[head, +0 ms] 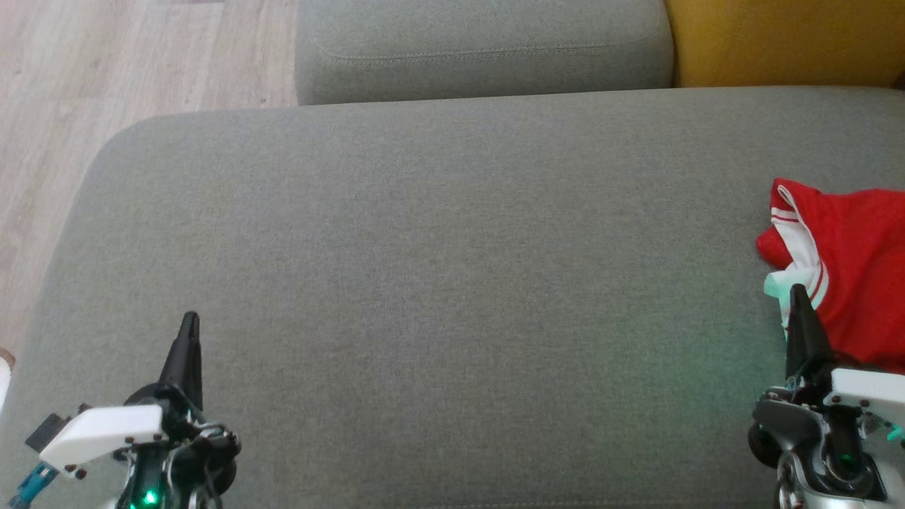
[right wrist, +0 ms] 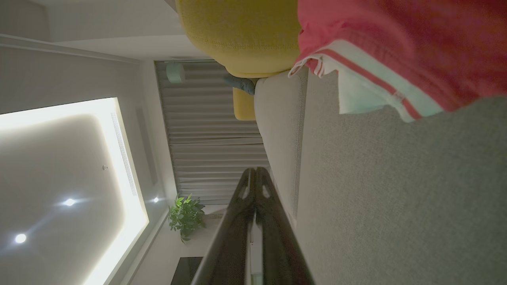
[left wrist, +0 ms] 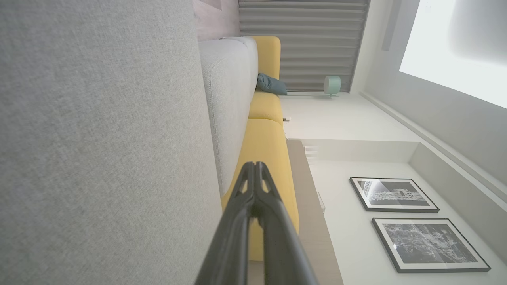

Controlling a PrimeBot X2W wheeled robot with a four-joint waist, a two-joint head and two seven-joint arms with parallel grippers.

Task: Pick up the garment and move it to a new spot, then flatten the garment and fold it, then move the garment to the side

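The garment (head: pixel 852 272) is red with white striped trim and lies bunched at the right edge of the grey sofa seat (head: pixel 438 283); part of it runs out of the head view. My right gripper (head: pixel 799 291) is shut, empty, its tip just at the garment's near white edge. In the right wrist view the garment (right wrist: pixel 396 51) lies ahead and to the right of the shut right gripper (right wrist: pixel 255 171), apart from it. My left gripper (head: pixel 190 319) is shut and empty over the seat's lower left; the left wrist view shows the left gripper (left wrist: pixel 254 165) with fingers pressed together.
A grey back cushion (head: pixel 481 49) and a yellow cushion (head: pixel 785 39) stand behind the seat. Wooden floor (head: pixel 106 78) lies to the left of the sofa. The seat's middle is bare fabric.
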